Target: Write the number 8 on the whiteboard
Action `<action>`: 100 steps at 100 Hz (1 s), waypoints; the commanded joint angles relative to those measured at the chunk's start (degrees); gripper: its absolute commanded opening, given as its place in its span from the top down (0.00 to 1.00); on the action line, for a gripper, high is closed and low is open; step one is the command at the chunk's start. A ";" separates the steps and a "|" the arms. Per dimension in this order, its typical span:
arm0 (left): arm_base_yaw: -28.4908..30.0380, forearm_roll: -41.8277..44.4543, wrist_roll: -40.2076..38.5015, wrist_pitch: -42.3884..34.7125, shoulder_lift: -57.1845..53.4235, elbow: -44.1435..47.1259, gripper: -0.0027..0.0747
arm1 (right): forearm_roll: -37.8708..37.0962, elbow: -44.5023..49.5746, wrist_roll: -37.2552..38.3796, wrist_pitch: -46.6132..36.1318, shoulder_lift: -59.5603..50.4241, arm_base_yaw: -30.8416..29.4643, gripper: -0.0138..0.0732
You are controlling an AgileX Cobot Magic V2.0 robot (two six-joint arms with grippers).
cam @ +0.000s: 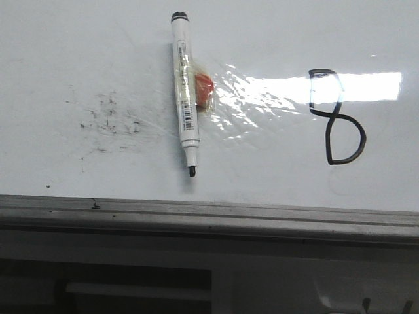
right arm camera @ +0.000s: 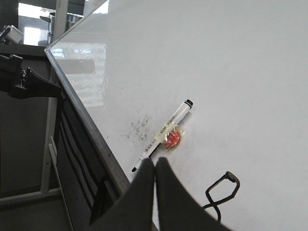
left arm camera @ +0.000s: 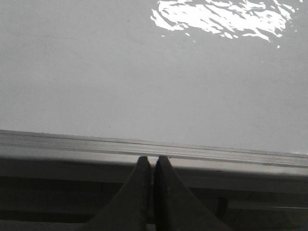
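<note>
The large glossy white whiteboard fills the front view, streaked with glare, with a grey metal rail running along its near edge. On its right part stands the thin black marker-drawn number 8, a small squarish loop above and a bigger D-shaped loop below, the upper loop crossing a bright band of reflected light. Well to the left of the figure a white marker pen with a black cap end and a dark uncapped tip lies flat on the board, tip toward the rail, with a small orange-red piece under crinkled clear tape touching its right side. Left of the pen is a patch of smudgy black ink specks. My left fingers are pressed together with nothing between them, their tips over the rail at the board's edge, apart from the pen. My right fingers are likewise closed on nothing, hanging above the board; in that wrist view their tips sit just beside the pen's tip end, and the 8's loops show close alongside them. Neither arm shows in the front view.
</note>
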 commanded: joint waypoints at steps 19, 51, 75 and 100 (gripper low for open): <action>0.17 -0.85 -0.53 -1.67 -1.79 1.86 0.99 | -0.22 -1.33 -0.23 -1.44 0.63 -0.43 0.90; 0.17 -0.85 -0.53 -1.67 -1.79 1.86 0.99 | -2.73 10.33 2.10 -19.95 0.75 -8.73 0.90; 0.17 -0.85 -0.53 -1.67 -1.79 1.86 0.99 | -2.73 19.15 4.54 -24.38 0.98 -24.36 0.90; 0.17 -0.85 -0.53 -1.57 -1.79 1.86 0.99 | -8.25 23.32 16.46 -22.03 0.85 -37.79 0.90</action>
